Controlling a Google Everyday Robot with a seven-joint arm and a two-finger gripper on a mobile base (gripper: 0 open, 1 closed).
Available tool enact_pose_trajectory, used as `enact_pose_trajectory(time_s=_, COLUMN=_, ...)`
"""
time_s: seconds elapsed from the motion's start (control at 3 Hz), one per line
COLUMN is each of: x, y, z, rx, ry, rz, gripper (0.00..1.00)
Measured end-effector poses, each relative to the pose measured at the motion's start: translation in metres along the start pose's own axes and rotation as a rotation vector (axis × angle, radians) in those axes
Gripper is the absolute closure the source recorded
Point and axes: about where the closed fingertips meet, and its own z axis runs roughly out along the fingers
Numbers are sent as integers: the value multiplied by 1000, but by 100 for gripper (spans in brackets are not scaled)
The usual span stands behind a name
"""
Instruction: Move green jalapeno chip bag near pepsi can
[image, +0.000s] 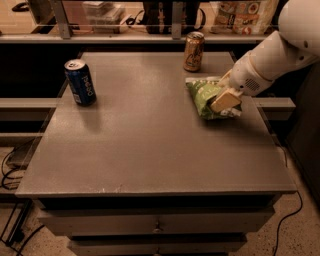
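The gripper (225, 100) hides the right part of the bag (201, 93); whether it grips, I cannot tell. A gold can (193, 51) stands just behind the bag, and the pepsi can (80, 82) is well apart to the bag's left across the table (150, 150).

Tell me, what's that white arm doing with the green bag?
Gripper at crinkly green chip bag, right side of grey table. Dark blue pepsi can far left, apart. Gold can behind bag, off the path.

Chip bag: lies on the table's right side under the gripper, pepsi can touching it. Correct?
No. The camera view shows the pepsi can standing apart at the table's left side. The green jalapeno chip bag does lie at the right, under the gripper.
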Motion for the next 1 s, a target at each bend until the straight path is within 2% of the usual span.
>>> enact_pose_trajectory(time_s=0.33, x=-40, y=6, z=-23, rx=-7, ry=49, rz=-93, gripper=88)
enact_pose_trajectory(time_s=0.67, x=-106, y=24, z=-47, rx=-22, ry=32, rz=-228, gripper=100)
enact_pose_trajectory(time_s=1.0, x=-106, y=24, z=-47, rx=-22, ry=32, rz=-228, gripper=100)
